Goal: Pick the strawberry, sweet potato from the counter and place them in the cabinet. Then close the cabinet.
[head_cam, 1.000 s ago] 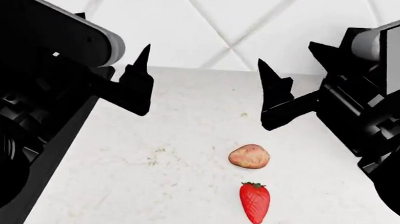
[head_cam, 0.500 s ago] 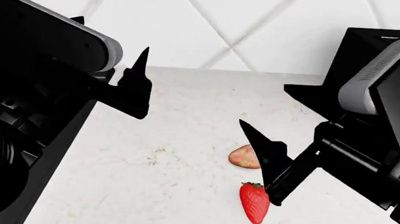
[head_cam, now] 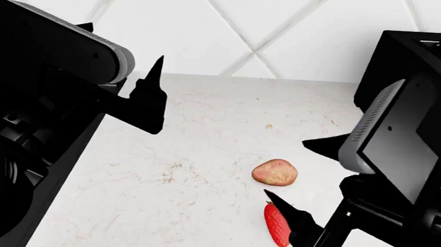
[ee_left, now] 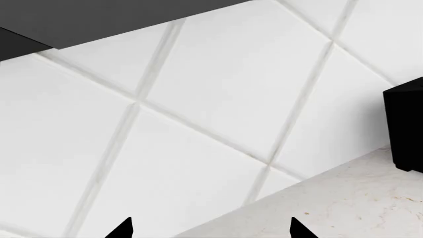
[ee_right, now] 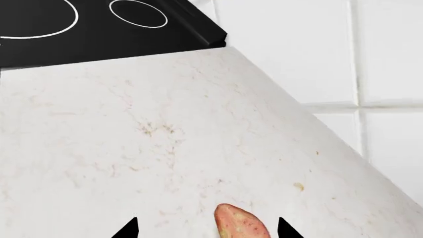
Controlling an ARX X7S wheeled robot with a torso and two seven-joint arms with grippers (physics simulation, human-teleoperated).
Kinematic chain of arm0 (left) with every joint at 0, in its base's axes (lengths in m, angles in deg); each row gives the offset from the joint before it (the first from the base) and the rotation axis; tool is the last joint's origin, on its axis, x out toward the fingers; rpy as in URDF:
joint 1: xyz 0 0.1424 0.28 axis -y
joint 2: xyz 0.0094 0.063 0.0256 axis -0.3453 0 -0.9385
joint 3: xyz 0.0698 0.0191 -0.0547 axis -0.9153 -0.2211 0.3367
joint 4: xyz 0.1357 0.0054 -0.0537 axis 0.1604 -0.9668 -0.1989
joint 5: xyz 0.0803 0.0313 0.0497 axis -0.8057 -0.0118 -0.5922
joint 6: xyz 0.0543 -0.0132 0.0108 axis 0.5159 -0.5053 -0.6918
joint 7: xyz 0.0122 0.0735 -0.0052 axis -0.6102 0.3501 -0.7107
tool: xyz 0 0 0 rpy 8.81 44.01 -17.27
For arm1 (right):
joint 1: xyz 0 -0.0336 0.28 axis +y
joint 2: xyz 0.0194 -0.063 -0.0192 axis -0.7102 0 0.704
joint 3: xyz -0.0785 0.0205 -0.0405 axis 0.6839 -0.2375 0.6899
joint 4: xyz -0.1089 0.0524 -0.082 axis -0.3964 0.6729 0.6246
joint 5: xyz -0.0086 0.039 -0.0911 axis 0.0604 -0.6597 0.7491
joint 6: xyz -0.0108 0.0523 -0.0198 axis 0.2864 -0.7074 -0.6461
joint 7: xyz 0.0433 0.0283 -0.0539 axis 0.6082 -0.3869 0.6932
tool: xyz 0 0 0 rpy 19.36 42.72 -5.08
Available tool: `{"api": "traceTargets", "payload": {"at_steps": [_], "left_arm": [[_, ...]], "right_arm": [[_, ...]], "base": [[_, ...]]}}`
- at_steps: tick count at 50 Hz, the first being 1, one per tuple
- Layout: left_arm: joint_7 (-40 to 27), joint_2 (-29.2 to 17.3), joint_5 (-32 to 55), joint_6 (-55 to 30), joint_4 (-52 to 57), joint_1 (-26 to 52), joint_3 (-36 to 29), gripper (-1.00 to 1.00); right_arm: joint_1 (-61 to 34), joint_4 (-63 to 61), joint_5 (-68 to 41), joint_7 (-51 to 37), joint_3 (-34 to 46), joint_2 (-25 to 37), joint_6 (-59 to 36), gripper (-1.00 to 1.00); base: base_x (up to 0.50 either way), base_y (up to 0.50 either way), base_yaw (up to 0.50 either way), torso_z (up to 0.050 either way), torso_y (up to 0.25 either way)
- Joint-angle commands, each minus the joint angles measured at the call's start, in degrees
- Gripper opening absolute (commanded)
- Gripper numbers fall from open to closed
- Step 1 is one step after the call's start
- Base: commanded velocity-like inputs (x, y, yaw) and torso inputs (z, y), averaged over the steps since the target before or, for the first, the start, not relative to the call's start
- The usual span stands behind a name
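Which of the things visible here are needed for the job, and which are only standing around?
Needed for the job:
- strawberry, partly hidden by the right end effector
- sweet potato
- counter on which both lie

Only standing around:
- black stovetop
- white tiled wall
- black box-shaped appliance at the counter's right
- left end effector, holding nothing

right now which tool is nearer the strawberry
Right. The right tool hangs directly beside the strawberry, one finger overlapping it in the head view. The left tool is raised far off toward the tiled wall, across the counter.
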Motion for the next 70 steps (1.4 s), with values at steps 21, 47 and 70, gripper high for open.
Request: {"api": "traceTargets", "payload": {"at_steps": [21,47,70], "left_arm": [[1.7,-1.3,-2.3,2.4,0.4,-1.5,-1.2,1.0],[1.9,-1.9,-2.7,3.8,0.6,-2.0,-2.3,1.0],[3.4,-2.6,-4.6,5.4,0.8,-3.1,-3.2,1.0]], "right_arm": [[0.7,-0.3,1.8,4.4,11.9,4.0,2.8,1.0],[7.5,0.0,17.9,14.0,14.0,1.8,1.5,1.0],[10.5,1.5,31.7,20.3,20.7,0.6,3.9,1.0]], "base": [[0.0,0.0,0.0,0.0,0.0],[0.0,0.0,0.0,0.0,0.0],[0.0,0.0,0.0,0.0,0.0]]}}
